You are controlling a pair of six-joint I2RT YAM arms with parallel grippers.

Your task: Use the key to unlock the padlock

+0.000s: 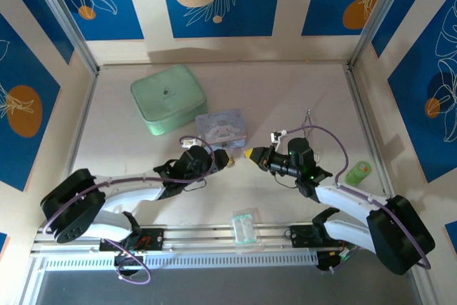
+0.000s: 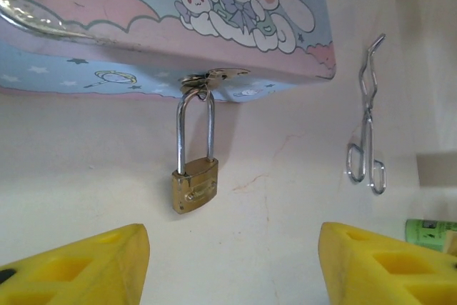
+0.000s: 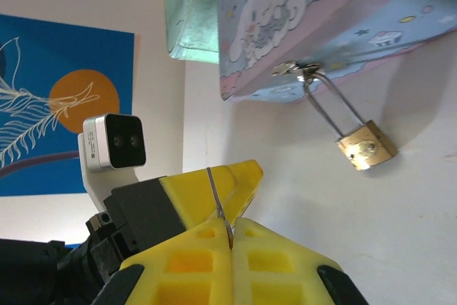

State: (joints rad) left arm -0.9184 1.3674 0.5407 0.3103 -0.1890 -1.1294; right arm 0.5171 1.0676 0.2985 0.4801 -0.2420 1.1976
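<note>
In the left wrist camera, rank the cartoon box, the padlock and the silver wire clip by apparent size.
1. cartoon box, clearly largest, though cut off by the frame.
2-3. silver wire clip and padlock: too close to rank; the clip looks longer but thinner, the padlock bulkier.

The top camera looks down on the whole table (image 1: 285, 98). Both wrist cameras sit low and close, sharing the padlock (image 2: 194, 185), seemingly from opposite sides.
</note>
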